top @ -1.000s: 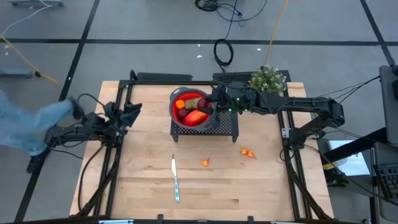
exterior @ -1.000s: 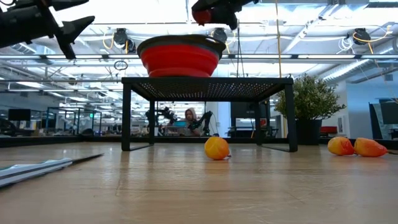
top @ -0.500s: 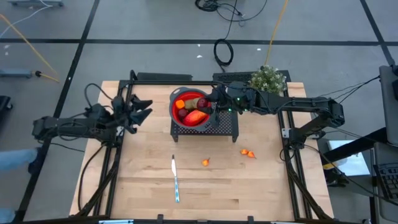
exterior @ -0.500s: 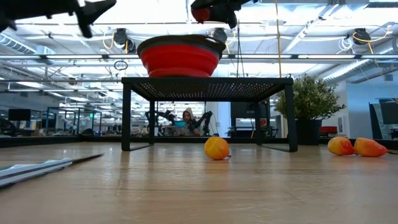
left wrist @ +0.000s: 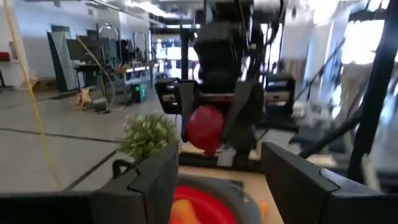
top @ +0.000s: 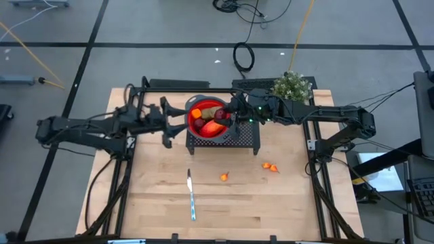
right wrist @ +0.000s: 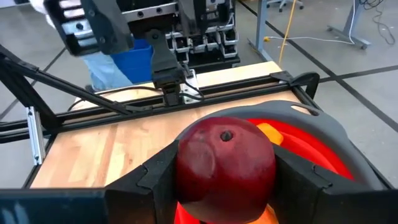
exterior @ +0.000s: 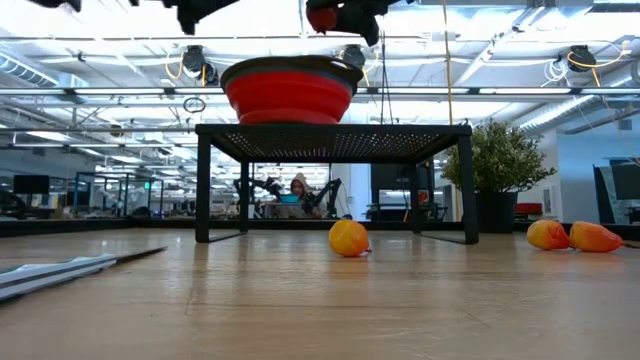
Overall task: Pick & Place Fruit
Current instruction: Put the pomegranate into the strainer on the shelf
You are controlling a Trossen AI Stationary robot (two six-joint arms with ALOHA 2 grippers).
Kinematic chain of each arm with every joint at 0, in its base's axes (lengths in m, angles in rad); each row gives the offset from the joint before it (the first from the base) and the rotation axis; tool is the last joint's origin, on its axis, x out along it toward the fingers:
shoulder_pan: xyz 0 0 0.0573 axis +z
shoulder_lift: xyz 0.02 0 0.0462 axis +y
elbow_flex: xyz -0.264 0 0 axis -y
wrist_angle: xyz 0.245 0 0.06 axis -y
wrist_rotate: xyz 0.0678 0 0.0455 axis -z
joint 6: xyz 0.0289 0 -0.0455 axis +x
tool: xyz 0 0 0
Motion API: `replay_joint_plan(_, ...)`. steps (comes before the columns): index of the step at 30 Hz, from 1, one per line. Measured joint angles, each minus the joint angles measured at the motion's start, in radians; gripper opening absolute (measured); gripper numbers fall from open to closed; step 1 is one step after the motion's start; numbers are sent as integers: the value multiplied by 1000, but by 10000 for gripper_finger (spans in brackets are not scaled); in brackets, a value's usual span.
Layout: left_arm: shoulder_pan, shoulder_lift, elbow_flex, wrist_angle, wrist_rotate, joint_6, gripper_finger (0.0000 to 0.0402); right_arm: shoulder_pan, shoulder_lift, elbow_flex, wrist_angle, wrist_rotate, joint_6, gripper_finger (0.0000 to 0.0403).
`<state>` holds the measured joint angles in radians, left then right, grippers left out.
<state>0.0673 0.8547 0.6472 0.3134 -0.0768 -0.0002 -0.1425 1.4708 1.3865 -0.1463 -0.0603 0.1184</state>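
Right gripper (right wrist: pixel 224 180) holding a round dark red fruit (right wrist: pixel 225 163) over the red bowl with grey rim (top: pixel 207 116) at the frame's upper middle, left gripper (top: pixel 166 123) hovering with fingers apart beside it, black mesh stand (exterior: pixel 335 140) underneath, small orange fruits (exterior: pixel 349 238) lying below on the wooden table (top: pixel 156 196), silver knife (top: pixel 191 195) showing clearly from above and in the low view.

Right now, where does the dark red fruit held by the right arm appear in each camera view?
High view: dark red fruit at the right gripper, over the red bowl's right rim.
Low view: top edge, just above the bowl.
Left wrist view: centre, a red ball between the facing arm's fingers.
Right wrist view: centre foreground, clamped between the fingers.
Shared landmark: the red bowl, visible in all four.
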Motion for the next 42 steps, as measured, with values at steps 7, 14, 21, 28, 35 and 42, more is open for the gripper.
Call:
replay_joint_plan(7, 0, 130, 125, -88, 1, 182, 230, 0, 0, 0, 3, -35, 2, 190)
replay_joint_plan(14, -4, 222, 229, -141, 1, 356, 230, -2, 0, 0, 7, -153, 39, 187)
replay_joint_plan(21, -12, 273, 309, -182, 1, 445, 230, -6, 0, 0, 7, -181, 52, 189)
replay_joint_plan(28, -11, 285, 327, -202, 0, 444, 230, -10, 0, -1, -10, -180, 33, 188)
replay_joint_plan(35, -11, 285, 327, -225, 0, 443, 230, -10, 0, -1, -8, -179, 30, 186)
replay_joint_plan(42, -5, 285, 327, -234, 0, 341, 230, -9, -1, -1, 4, -179, 25, 189)
